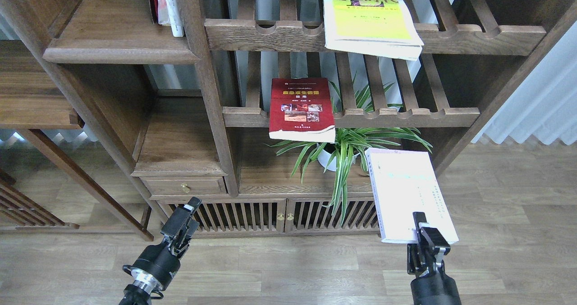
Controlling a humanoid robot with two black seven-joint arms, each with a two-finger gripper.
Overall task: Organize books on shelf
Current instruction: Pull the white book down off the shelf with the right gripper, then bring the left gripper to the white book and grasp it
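Note:
My right gripper (421, 227) is shut on the near edge of the pale lavender-white book (408, 190) and holds it flat in the air, in front of the low cabinet at the right. The red book (301, 108) lies on the middle slatted rack, overhanging its front rail. On the upper slatted rack rests the yellow-green book (367, 19), also overhanging. The solid dark-brown shelf (119, 52) is at the upper left. My left gripper (188, 212) hangs low at the left, fingers together, holding nothing.
White-spined upright books (167, 7) stand at the shelf's right end. A potted spider plant (345, 149) spreads its leaves just left of the held book. Beneath it is a low cabinet with slatted doors (279, 215), and a small drawer (185, 187) sits at its left.

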